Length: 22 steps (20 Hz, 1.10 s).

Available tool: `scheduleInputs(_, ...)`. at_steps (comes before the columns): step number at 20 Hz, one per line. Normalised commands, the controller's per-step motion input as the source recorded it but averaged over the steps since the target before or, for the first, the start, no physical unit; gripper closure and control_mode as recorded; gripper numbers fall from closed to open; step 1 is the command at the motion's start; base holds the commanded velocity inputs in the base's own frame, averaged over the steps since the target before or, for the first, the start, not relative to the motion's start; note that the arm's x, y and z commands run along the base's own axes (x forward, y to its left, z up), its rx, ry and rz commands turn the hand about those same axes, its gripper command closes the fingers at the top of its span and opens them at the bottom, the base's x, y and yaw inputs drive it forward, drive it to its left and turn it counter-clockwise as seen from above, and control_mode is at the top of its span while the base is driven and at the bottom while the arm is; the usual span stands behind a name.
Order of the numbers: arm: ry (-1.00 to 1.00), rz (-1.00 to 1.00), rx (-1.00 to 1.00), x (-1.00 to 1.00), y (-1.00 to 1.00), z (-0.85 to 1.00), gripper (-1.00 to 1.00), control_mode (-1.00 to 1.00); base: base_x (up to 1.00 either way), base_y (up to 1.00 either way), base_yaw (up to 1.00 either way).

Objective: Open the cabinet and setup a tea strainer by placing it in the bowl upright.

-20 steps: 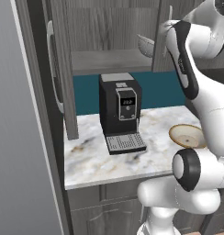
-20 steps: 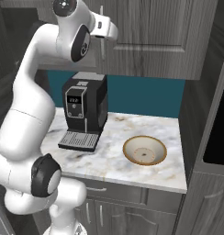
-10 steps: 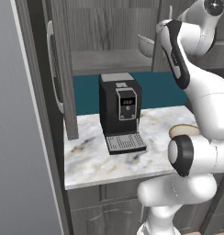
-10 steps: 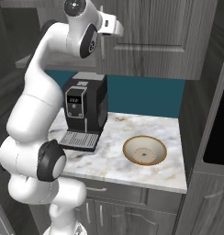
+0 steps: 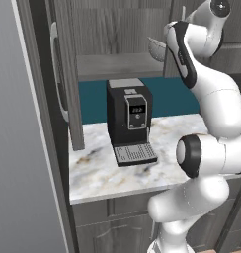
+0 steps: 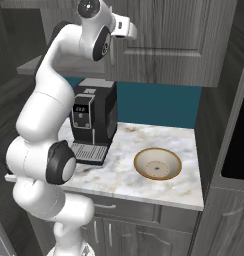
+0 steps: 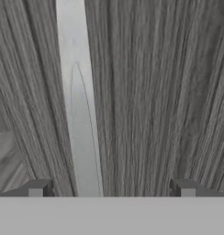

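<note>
Cabinet handle stands between the wide-open pincer fingertips, nearer the left.

You have a white marble counter with brown and grey veining (it meets a teal backsplash at the rear). On it stands a black coffee machine, upright toward the left of the counter, its ribbed drip tray reaching toward the front edge. To its right sits the bowl, tan with a brown rim, flat on the marble and well apart from the machine.
</note>
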Motion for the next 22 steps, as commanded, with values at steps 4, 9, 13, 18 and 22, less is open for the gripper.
scheduleInputs(4,-0.02,0.00,0.00,0.39,0.00,-0.12,-1.00,-1.00,0.00,0.00,0.00)
scheduleInputs(9,-0.04,0.01,0.00,0.36,0.04,-0.13,-1.00,-1.00,0.00,0.00,0.00)
scheduleInputs(13,-0.03,0.00,0.00,0.40,0.14,-0.15,1.00,-1.00,0.00,0.00,0.00)
scheduleInputs(18,-0.02,0.00,0.00,0.33,0.11,-0.08,1.00,-1.00,0.00,0.00,0.00)
scheduleInputs(22,-0.04,0.00,0.00,0.19,0.09,-0.03,1.00,-1.00,0.00,0.00,0.00)
